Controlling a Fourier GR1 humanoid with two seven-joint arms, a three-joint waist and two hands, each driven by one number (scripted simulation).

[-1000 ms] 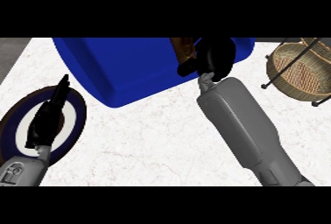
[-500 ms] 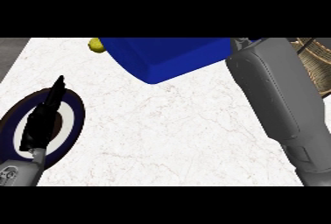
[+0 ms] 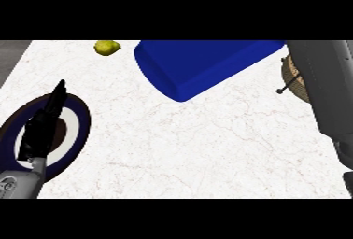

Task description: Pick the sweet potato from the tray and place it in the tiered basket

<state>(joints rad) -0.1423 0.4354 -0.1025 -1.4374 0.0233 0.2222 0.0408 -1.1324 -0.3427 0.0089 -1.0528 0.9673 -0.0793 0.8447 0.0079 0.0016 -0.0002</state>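
the left hand (image 3: 43, 126) shows at the lower left, its fingers straight and held together, pointing up the view, and it lies over a plate (image 3: 77, 126) with a dark blue rim and a white ring around a brown centre. the hand holds nothing. its grey forearm comes in at the bottom left corner.

the counter (image 3: 179, 149) is white marble with faint veins.

the right forearm (image 3: 324, 88) runs up the right edge as a broad grey shape and leaves the view at the top. the right hand is out of view, so its fingers cannot be told.

farther back, the blue tray (image 3: 200, 65) sits at the top centre, tilted, with one corner pointing down toward the near side. only its blue surface shows. the sweet potato is not visible anywhere in the view, so where it lies cannot be told.

the basket (image 3: 293, 81), wire and wicker, peeks out just left of the right forearm, near the tray's right end.

a small yellow-green fruit (image 3: 107, 47) lies at the far edge, just left of the tray and apart from it.
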